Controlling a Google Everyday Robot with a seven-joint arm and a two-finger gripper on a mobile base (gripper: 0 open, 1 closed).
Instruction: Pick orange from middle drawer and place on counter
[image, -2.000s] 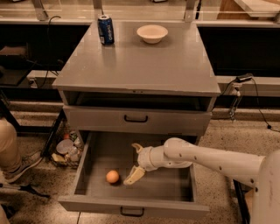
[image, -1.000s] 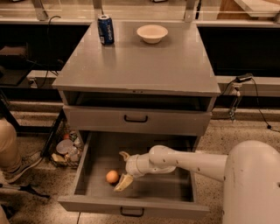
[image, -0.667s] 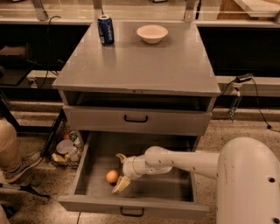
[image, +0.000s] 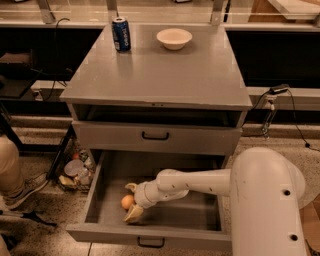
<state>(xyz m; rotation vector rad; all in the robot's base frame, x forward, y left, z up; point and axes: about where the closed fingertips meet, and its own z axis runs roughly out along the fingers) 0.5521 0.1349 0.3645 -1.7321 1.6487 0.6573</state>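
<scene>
The orange (image: 126, 201) lies on the floor of the open middle drawer (image: 197, 214), left of centre. My gripper (image: 132, 201) reaches in from the right, low over the drawer floor. Its two cream fingers (image: 133, 214) are spread, one behind the orange and one in front of it, so the orange sits between them. The fingers are not closed on it. The counter (image: 160, 70) is the grey top of the cabinet above.
A blue soda can (image: 120, 33) and a cream bowl (image: 174, 38) stand at the back of the counter. A shut drawer front with a black handle (image: 155, 136) sits above the open drawer. A person's leg and shoe (image: 15, 180) and some clutter (image: 75, 172) are at the left.
The arm has moved left across the drawer, from right of the orange to around it. The open fingers now straddle the orange. The orange has stayed in place.
</scene>
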